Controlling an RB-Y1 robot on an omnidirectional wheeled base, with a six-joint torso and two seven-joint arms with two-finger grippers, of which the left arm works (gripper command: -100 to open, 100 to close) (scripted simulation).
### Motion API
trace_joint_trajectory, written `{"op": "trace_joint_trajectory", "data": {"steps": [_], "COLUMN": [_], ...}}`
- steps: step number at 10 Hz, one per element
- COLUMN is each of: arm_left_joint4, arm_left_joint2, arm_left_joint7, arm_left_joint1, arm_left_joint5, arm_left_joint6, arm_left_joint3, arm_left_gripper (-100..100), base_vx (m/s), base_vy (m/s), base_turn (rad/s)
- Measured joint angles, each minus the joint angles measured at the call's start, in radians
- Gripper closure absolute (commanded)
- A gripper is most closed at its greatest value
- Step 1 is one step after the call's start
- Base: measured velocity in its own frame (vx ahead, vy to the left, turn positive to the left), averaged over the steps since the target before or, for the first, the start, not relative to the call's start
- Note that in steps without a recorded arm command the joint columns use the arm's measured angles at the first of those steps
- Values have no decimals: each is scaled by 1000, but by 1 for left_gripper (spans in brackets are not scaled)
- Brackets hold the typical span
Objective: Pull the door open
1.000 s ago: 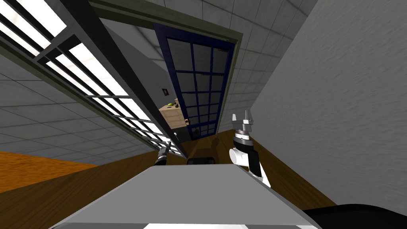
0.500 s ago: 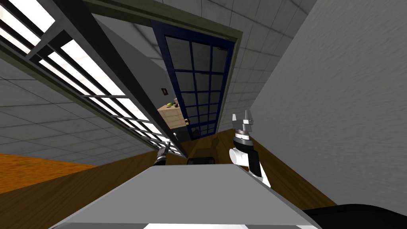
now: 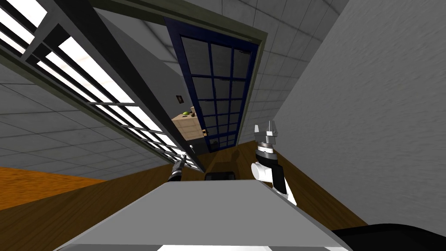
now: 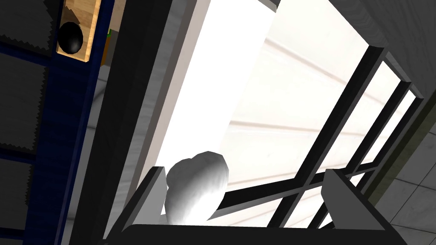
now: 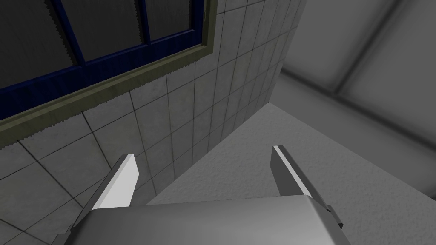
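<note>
A dark-framed door with bright panes (image 3: 109,93) slants across the left of the head view, and its free edge ends near my left gripper (image 3: 183,159). Its pale rounded knob (image 4: 196,187) sits between my left gripper's (image 4: 242,191) open fingers, close against one finger (image 4: 151,191) and well apart from the other. In the head view the knob (image 3: 190,147) is just beyond the fingertips. A blue-framed glass door (image 3: 217,91) with a black knob on a wooden plate (image 4: 70,36) stands behind, in an olive frame. My right gripper (image 3: 266,129) is raised and open, holding nothing.
A grey wall (image 3: 370,113) runs close along my right side. Tiled wall (image 5: 179,115) surrounds the olive door frame. Through the gap between the two doors I see a wooden dresser (image 3: 188,124) with a green object on it. The floor (image 3: 65,209) is brown wood.
The tops of both doors have drifted slightly left and up in the head view, a small shift of my own view. Both grippers stay where they were.
</note>
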Motion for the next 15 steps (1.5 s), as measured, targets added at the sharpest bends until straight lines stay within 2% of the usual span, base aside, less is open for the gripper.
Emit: {"op": "trace_joint_trajectory", "data": {"steps": [1,2,4,5,7,11,15], "arm_left_joint4": [7,-6,60,38,50,41,58], "arm_left_joint2": [7,3,20,13,15,12,17], "arm_left_joint7": [5,6,12,11,18,83,172], "arm_left_joint1": [0,8,-19,-5,-14,-17,-27], "arm_left_joint5": [0,-1,1,1,1,8,26], "arm_left_joint6": [-8,-5,-34,-24,-29,-33,-44], "arm_left_joint3": [-2,-3,-2,0,-6,-27,-48], "arm_left_gripper": [100,100,100,100,100,100,100], "base_vx": [0,4,2,6,-35,-25,-39], "base_vy": [0,16,-5,-15,-14,17,26], "base_turn": [0,-6,4,11,-69,-37,-54]}}
